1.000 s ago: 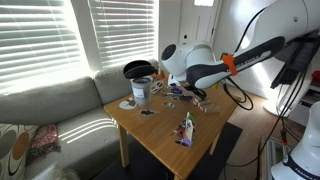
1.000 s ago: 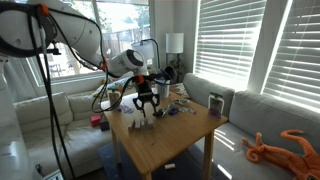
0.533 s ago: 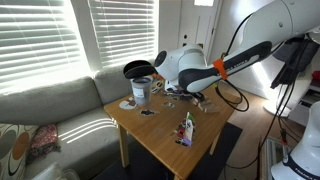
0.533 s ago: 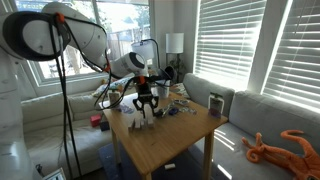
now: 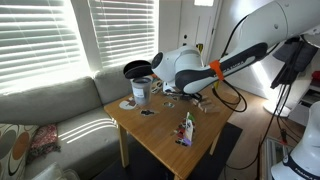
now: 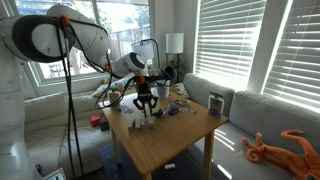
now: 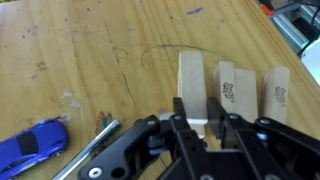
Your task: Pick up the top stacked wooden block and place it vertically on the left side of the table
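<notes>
Step in hand: the grasping part of the task, as I judge it. The wooden block [image 7: 192,78] lies on its side between the fingers of the tool [image 7: 201,112], so it is being taken hold of.
Tool state: the fingers flank the block closely. Whether they are pinching it or have just eased off, I cannot tell from the wrist view.
Where the block is: directly ahead of the tool and between its fingers, lying on the bench [image 7: 90,50].
Neighbours: three more blocks [image 7: 228,85] lie in a row just beside it, off to one side of the tool. A blue toy car [image 7: 30,148] lies well off to the other side.
Next move calls for: having the fingers closed on the block, then lifting straight up. A sideways drift could push the block into the row beside it.
Surface: light wood with a visible grain, marked by a thin pencilled curve and a few scuffs. It looks flat and firm enough to seat the block.
Room: in both exterior views the tool [image 6: 147,106] hangs low over the bench [image 5: 165,140]. A grey sofa [image 5: 60,110] stands beyond it, with slatted blinds [image 5: 40,40] behind. A lidded can [image 5: 141,92] sits near the bench's far edge.
</notes>
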Controlling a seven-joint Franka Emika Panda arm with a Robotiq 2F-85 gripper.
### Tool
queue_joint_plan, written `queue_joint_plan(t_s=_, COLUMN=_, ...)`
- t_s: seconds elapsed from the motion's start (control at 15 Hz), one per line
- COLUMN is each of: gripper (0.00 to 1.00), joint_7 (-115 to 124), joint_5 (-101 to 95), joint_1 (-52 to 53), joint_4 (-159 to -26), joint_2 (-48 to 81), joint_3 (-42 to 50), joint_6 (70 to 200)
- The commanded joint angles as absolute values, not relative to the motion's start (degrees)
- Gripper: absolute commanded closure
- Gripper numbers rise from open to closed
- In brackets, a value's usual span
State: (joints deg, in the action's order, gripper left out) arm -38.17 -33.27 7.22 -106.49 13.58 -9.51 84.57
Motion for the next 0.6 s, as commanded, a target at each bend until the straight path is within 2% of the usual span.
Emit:
queue_joint_plan(t_s=0.0, gripper=0.92, joint_7=-38.62, joint_5=-34.12, joint_1=7.99, joint_4=-104.21, joint_2=15.51, joint_3=-9.53, joint_6=81.60)
queue_joint_plan(t_s=0.2, gripper=0.93, joint_7=-39.52, joint_5=-31.83, joint_1=7.42, joint_4=-105.54, joint_2=11.40, joint_3=-10.16, joint_6=84.48)
queue_joint_plan(t_s=0.53, gripper=0.93, joint_7=-40.28, joint_5=-23.83, joint_1=6.24, joint_4=-111.06, joint_2=-3.51, joint_3=-9.69, joint_6=91.54)
